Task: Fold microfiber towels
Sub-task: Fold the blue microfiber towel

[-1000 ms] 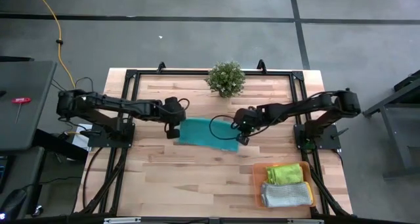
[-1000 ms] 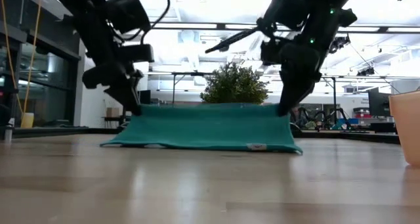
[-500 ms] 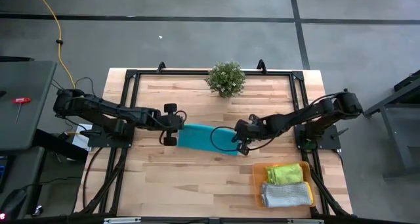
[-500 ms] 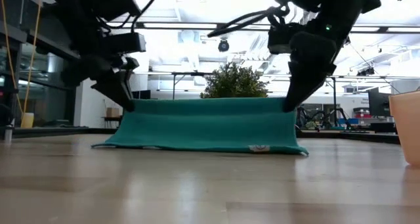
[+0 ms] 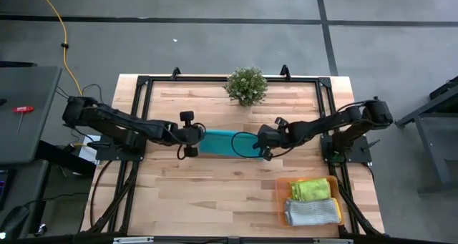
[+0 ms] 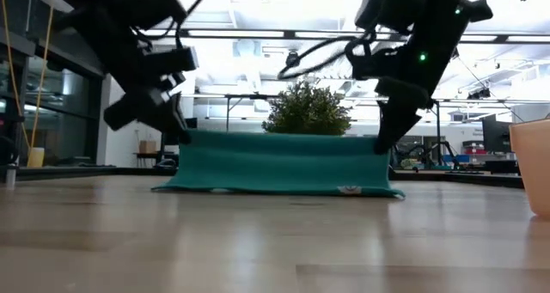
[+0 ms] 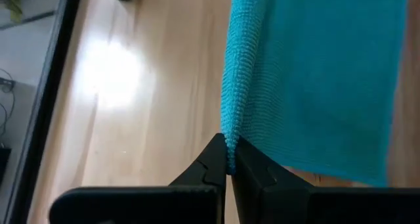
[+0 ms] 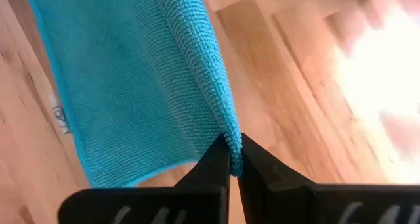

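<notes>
High view shows the left gripper (image 5: 190, 138) and right gripper (image 5: 262, 141) each pinched on a corner of the teal towel (image 5: 223, 143) mid-table, its edge lifted, so I'd say this fold is half done. Near the front right corner, 2 folded towels, green (image 5: 310, 189) and grey (image 5: 312, 212), sit in the tray (image 5: 279, 201). A small tag (image 6: 348, 189) shows; unreadable.
</notes>
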Available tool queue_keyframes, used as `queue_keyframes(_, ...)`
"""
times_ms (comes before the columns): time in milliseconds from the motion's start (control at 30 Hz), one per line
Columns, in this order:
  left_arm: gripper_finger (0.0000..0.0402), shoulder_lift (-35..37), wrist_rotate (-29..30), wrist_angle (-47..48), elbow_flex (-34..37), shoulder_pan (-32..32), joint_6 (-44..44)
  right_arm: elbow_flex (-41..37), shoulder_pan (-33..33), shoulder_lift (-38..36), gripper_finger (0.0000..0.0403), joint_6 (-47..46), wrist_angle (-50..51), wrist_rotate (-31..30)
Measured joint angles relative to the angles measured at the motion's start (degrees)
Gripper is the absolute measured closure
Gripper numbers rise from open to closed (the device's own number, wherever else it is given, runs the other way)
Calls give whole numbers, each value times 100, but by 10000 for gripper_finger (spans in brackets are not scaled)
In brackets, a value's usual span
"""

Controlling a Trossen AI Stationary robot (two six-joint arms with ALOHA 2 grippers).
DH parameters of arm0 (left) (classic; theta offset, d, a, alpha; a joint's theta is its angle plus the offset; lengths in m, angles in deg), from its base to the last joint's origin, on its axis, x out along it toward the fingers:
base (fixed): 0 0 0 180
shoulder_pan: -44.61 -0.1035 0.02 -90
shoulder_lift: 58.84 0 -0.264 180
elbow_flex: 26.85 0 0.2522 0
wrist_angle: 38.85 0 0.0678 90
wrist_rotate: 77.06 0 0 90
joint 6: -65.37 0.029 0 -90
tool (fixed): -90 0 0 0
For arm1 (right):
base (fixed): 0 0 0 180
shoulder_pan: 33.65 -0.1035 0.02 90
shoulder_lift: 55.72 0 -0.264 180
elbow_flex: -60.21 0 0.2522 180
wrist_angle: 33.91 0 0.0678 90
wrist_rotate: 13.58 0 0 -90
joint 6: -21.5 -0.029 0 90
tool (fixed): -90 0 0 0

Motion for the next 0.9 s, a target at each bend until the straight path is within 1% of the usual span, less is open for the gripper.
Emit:
queue_keyframes(100,401,-313,78,-92,0,-6,-26,0,81,150,403,53,1,39)
queue_keyframes(267,401,-731,576,-466,0,-6,-26,-2,86,276,403,-47,18,-418)
queue_keyframes(400,401,-849,812,-568,0,41,120,-4,17,278,403,-107,83,-600)
queue_keyframes(533,401,-855,1066,-625,-2,165,359,-4,-169,279,403,-192,330,-1023)
queue_keyframes(667,401,-858,1015,-623,-2,221,226,-2,-194,279,403,-202,382,-1163)
queue_keyframes(767,401,-858,696,-701,0,203,15,-3,-161,279,403,-230,440,-1336)
queue_keyframes(833,401,-858,450,-855,0,175,-77,-7,-135,281,403,-407,541,-1535)
queue_keyframes(900,401,-858,481,-960,0,171,-124,-9,-133,281,403,-739,607,-1762)
